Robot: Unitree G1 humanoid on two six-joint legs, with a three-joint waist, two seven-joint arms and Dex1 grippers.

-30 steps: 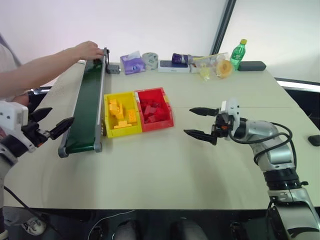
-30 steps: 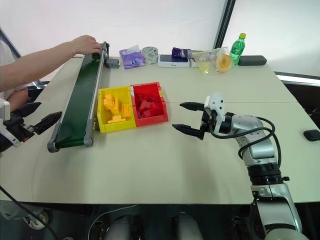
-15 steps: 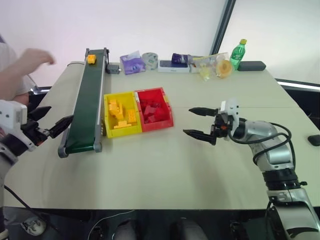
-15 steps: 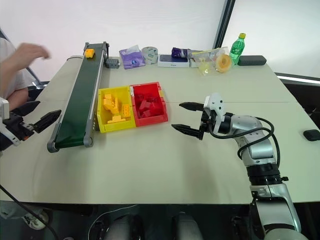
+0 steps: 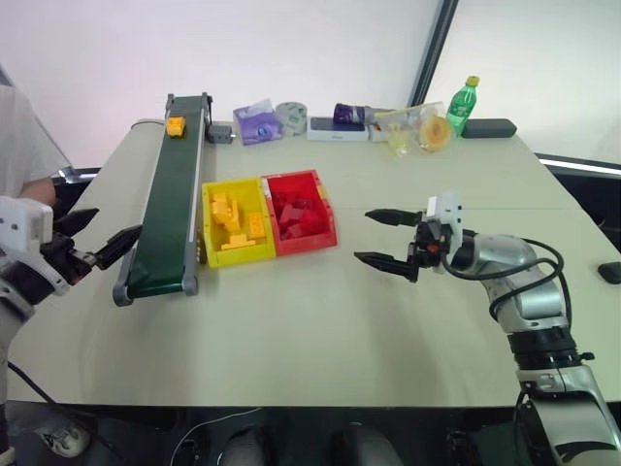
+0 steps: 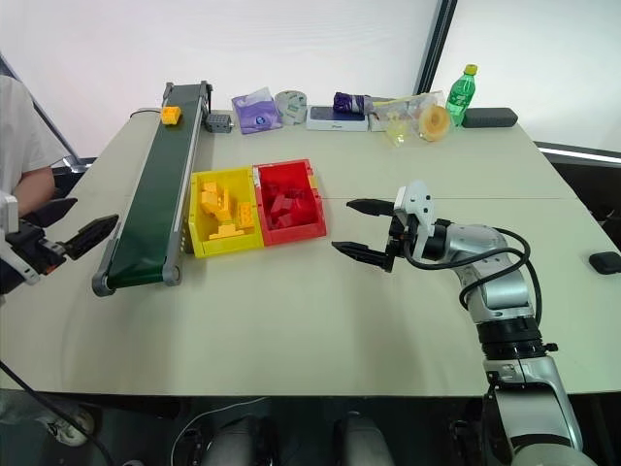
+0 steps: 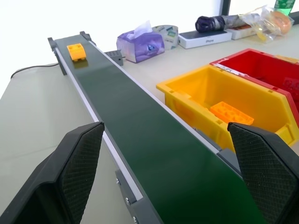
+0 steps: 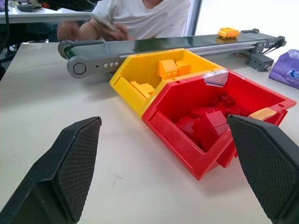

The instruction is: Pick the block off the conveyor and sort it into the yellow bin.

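The small orange-yellow studded plastic block (image 5: 176, 125) is seen at the far end of the long dark green conveyor (image 5: 167, 209), at one o'clock from the nearer left gripper (image 5: 95, 236), jaws wide and empty; the right gripper (image 5: 383, 238) is also spread empty.

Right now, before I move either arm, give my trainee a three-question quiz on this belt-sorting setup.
1. True or false: the block lies at the far end of the conveyor.
2. Which bin sits right beside the conveyor? A) the yellow bin B) the red bin C) neither
3. Fill in: both the left pincer and the right pincer are ____ and hold nothing.

Key: 1 true; 2 A; 3 open.
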